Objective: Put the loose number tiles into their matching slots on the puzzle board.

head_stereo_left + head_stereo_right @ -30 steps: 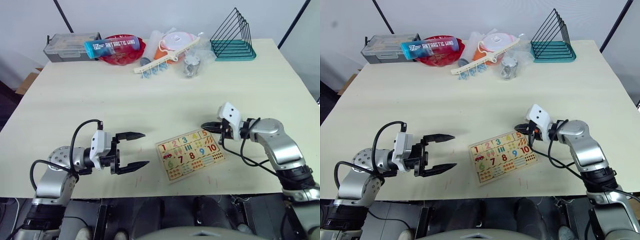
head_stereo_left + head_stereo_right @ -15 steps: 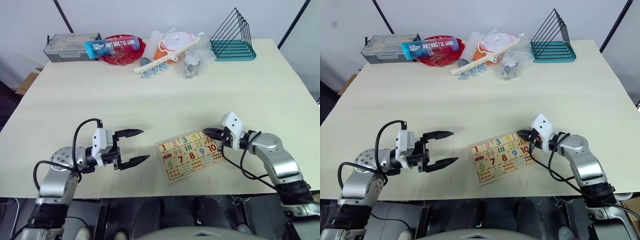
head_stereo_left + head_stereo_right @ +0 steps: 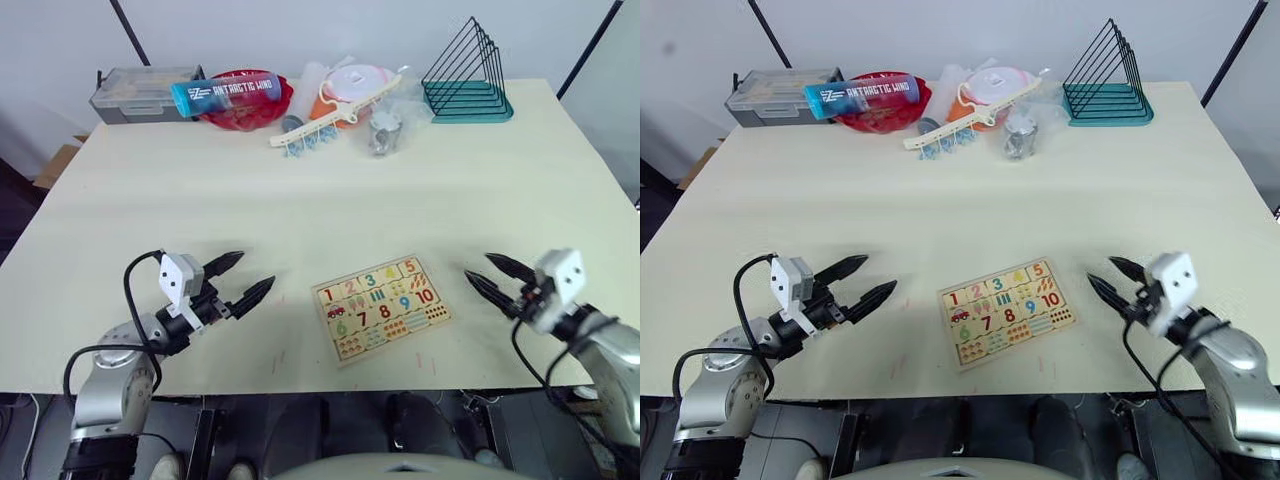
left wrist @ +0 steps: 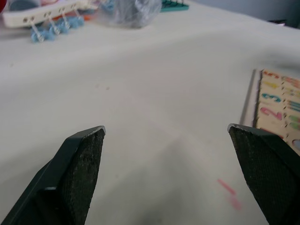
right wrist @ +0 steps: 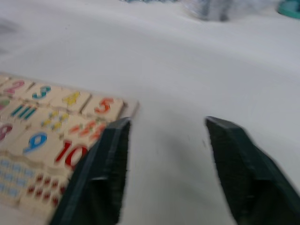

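Note:
The puzzle board lies flat near the table's front edge, between my two grippers. Its top row holds the number tiles from the red 1 to the red 5, seated side by side and covering the slots. My right gripper hovers open just right of the board, fingers pointing at it, nothing between them. In the right wrist view the 5 tile lies ahead of the open fingers. My left gripper stands open and empty to the board's left, well apart from it.
Along the table's far edge stand a grey box, a red bowl with a blue bottle across it, orange and white dishes, a crumpled plastic bag and a teal wire rack.
My right gripper has drawn back to the right, off the board's 5 corner, and has opened. The left gripper has pulled back to the left, still open.

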`<state>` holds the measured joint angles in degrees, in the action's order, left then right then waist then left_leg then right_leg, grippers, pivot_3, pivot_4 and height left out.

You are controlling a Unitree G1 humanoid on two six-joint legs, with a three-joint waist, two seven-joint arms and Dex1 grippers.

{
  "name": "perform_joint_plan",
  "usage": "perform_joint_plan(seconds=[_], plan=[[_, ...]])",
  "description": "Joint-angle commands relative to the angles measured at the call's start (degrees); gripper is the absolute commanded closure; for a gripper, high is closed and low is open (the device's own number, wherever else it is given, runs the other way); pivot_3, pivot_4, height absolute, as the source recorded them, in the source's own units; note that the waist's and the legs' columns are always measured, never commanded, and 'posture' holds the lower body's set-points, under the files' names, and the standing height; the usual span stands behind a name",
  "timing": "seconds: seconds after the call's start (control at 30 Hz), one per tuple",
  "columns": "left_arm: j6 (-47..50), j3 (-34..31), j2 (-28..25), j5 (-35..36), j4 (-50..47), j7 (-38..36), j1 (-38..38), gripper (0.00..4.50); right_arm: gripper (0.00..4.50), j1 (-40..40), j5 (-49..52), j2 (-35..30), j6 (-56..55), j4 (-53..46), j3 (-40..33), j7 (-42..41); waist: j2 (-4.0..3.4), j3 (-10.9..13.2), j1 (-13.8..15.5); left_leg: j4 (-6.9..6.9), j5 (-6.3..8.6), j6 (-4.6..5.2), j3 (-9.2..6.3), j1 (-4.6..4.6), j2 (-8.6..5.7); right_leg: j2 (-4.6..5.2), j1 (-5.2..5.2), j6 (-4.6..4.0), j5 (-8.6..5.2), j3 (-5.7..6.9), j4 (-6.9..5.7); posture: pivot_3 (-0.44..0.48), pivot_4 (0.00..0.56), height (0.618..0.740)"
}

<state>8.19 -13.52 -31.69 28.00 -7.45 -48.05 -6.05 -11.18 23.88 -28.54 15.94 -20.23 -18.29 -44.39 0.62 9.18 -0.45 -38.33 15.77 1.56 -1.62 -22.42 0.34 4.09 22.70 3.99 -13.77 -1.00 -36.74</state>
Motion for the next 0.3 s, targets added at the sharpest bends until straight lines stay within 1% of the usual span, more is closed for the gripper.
perform_joint_plan(seconds=[0.03,0.07,0.17,0.3], plan=[[-0.5,-2.1,0.1,-1.4,-3.3,2.8,-2.8,0.00,0.11,-4.3,2.9,0.7,-3.9,-2.9,-6.2,0.4,-0.01,0.0,0.0,0.00,0.00,0.00,0.00,0.01,0.00,0.00,0.00,0.00,0.00,0.00,0.00,0.000,0.150,0.740],[-0.5,-2.2,0.2,-1.3,-3.5,3.2,-3.3,0.00,0.04,-5.3,3.0,0.7,-4.6,-2.9,-6.8,0.3,-0.01,0.0,0.0,0.01,0.00,0.00,0.03,0.02,0.01,0.00,0.00,-0.01,-0.01,-0.03,0.00,0.000,0.150,0.740],[-1.3,-2.9,0.1,-2.0,-3.2,4.3,-4.3,0.00,0.04,-10.2,3.9,1.1,-7.3,-1.8,-10.2,-1.0,-0.01,0.0,-0.1,0.01,0.00,0.00,0.04,0.05,0.02,-0.02,0.00,-0.02,-0.01,-0.04,-0.01,0.000,0.150,0.740],[-2.6,-2.7,0.1,-3.3,-2.3,4.7,-4.2,0.00,0.04,-13.1,4.4,1.5,-10.3,0.2,-11.3,-2.0,0.02,0.0,0.1,0.01,0.00,0.00,0.05,0.03,0.02,-0.01,-0.02,-0.02,-0.02,-0.03,0.02,0.000,0.150,0.740]])
